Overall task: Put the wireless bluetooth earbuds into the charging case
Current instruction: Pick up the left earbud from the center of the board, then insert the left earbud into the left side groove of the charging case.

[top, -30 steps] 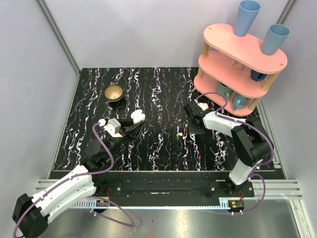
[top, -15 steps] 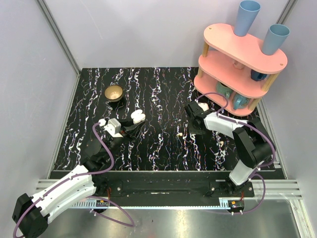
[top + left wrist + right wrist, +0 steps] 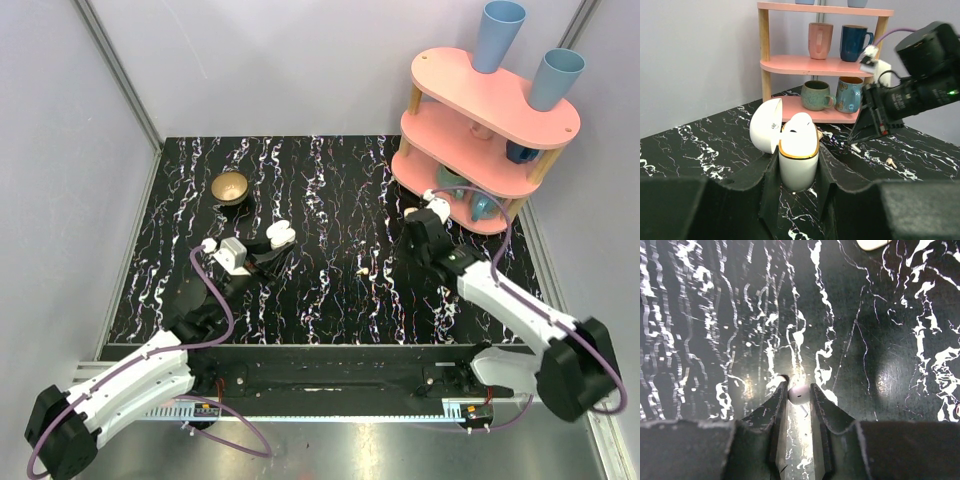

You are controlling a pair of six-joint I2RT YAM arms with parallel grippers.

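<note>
My left gripper (image 3: 270,247) is shut on the white charging case (image 3: 278,236). In the left wrist view the case (image 3: 798,160) stands upright between the fingers (image 3: 771,185), its lid (image 3: 765,125) swung open to the left. My right gripper (image 3: 411,236) is shut on a white earbud (image 3: 798,393), pinched at the fingertips low over the tabletop. The left wrist view shows its stem (image 3: 855,147) under the right gripper (image 3: 860,140). A cream earbud (image 3: 360,270) lies loose on the table between the arms, also seen in the left wrist view (image 3: 891,162).
A pink three-tier shelf (image 3: 480,120) with mugs and two blue cups stands at the back right, close behind my right gripper. A small gold bowl (image 3: 231,187) sits at the back left. A cream rounded object (image 3: 874,244) lies just ahead of the right gripper.
My right arm has swung out to the right and its gripper has moved right and a little back, away from the loose cream earbud. The left gripper and case have stayed put.
</note>
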